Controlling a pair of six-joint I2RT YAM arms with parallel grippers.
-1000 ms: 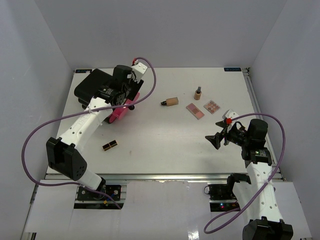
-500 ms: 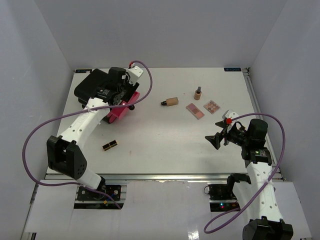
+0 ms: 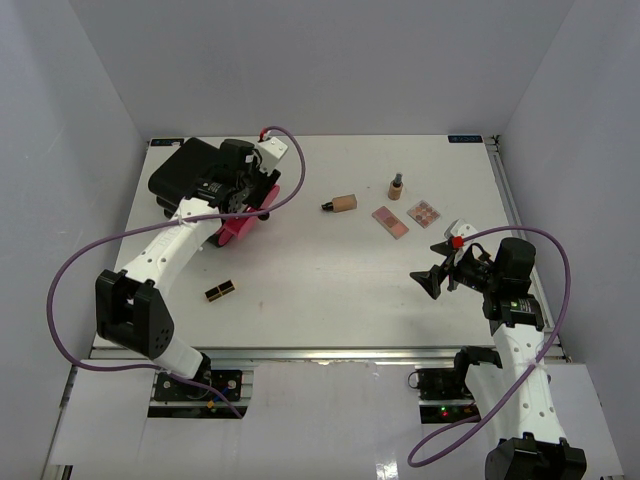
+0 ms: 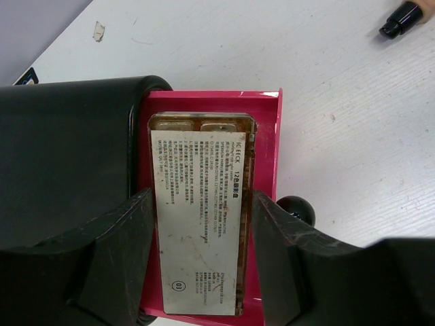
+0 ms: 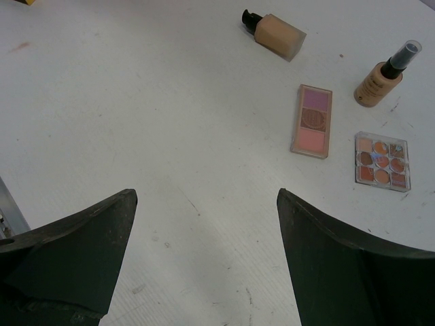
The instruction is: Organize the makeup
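Observation:
My left gripper (image 4: 202, 204) is opening around the dark-framed rectangular palette (image 4: 197, 156), label side up over the pink tray (image 4: 266, 136) of the black case (image 3: 188, 172). In the top view the left gripper (image 3: 240, 196) is at the back left. On the table lie the beige foundation tube (image 3: 342, 203), the tiny tan bottle (image 3: 396, 186), the pink palette (image 3: 390, 221), the multi-shade palette (image 3: 425, 213) and a gold-and-black lipstick (image 3: 221, 290). My right gripper (image 3: 428, 280) hovers open and empty, short of the pink palette (image 5: 312, 120) and the foundation tube (image 5: 275, 32).
The black lid (image 4: 68, 156) of the case fills the left of the left wrist view, with a black knob (image 4: 297, 207) beside the tray. White walls close the table at the back and sides. The tan bottle (image 5: 380, 83) and multi-shade palette (image 5: 382, 161) sit far right.
My left wrist has lowered a little toward the case with the rectangular palette between its fingers. The right arm has not moved.

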